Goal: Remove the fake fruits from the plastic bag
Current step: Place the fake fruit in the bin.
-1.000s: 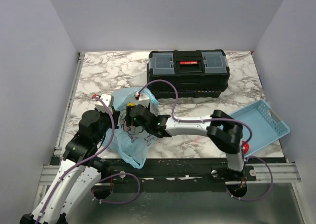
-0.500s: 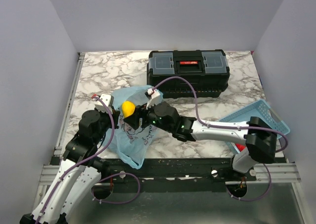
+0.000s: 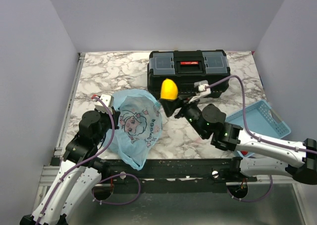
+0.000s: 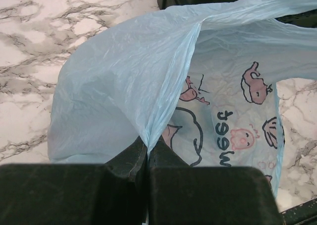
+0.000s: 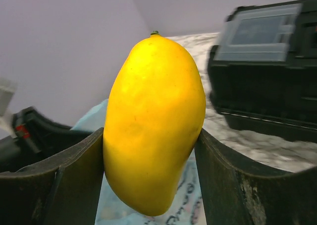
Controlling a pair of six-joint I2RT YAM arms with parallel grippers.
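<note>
The plastic bag (image 3: 136, 128) lies at the left of the marble table (image 3: 99, 71), its edge pinched tight in the left gripper (image 4: 147, 153). To its right, the right gripper (image 3: 172, 105) clamps the yellow mango (image 3: 169, 89) in the air, clear of the bag, in front of the black toolbox (image 3: 188, 79). I judge the step is the carrying out; next it must set the mango down in the blue basket and let go, then go back for other fruits.

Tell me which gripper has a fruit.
The right gripper: it clamps the yellow mango, while the left gripper pinches only the plastic bag.
</note>
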